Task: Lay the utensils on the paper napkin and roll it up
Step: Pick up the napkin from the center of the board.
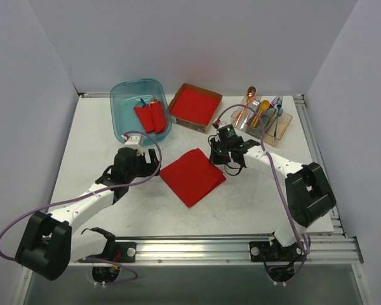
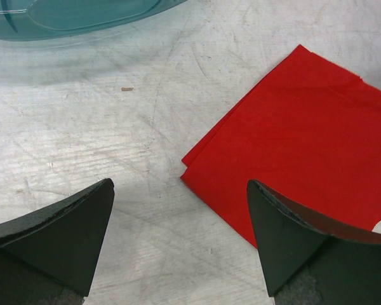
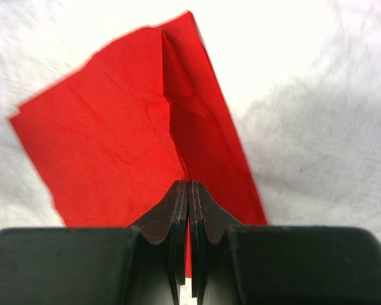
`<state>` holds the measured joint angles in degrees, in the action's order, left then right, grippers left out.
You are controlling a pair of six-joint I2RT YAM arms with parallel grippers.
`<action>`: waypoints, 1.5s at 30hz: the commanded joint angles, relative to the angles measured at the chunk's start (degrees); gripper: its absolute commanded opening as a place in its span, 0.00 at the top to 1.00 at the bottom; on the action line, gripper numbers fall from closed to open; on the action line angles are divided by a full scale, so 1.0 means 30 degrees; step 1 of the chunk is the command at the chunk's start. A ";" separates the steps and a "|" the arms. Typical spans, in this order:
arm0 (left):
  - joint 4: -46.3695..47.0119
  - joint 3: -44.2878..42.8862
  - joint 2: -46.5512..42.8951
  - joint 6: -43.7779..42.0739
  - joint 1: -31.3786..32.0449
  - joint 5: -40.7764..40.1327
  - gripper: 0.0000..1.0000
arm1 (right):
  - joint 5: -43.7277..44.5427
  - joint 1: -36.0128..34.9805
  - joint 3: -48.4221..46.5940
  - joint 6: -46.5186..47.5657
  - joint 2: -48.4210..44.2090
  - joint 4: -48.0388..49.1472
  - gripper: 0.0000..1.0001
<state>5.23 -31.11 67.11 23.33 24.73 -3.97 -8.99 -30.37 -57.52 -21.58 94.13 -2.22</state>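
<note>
The paper napkin (image 1: 192,176) lies as a red square in the middle of the table, also seen in the left wrist view (image 2: 298,133) and the right wrist view (image 3: 114,127). My right gripper (image 1: 230,160) (image 3: 189,184) is at its right corner, jaws pressed together on a raised crease of the sheet. To the left of the napkin my left gripper (image 1: 147,159) (image 2: 179,183) stands wide open over bare table, its right finger (image 2: 286,235) above the napkin's edge. The utensils (image 1: 261,109), an orange spoon and blue forks among them, stand in a clear holder at the back right.
A blue tub (image 1: 124,95) at the back left holds red rolled bundles (image 1: 150,115). A cardboard box (image 1: 203,124) with a thick red stack sits behind the napkin. White walls enclose the table; a metal rail runs along the near edge.
</note>
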 commanded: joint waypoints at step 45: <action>-0.3095 -0.3955 0.3117 1.7233 0.2971 -0.0199 0.05 | 0.0479 0.2623 -0.3328 0.0486 -0.0937 -0.1722 1.00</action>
<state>-2.68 -40.42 75.31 64.31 30.89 -2.50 -7.05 -22.98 -67.83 -20.32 91.74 -8.21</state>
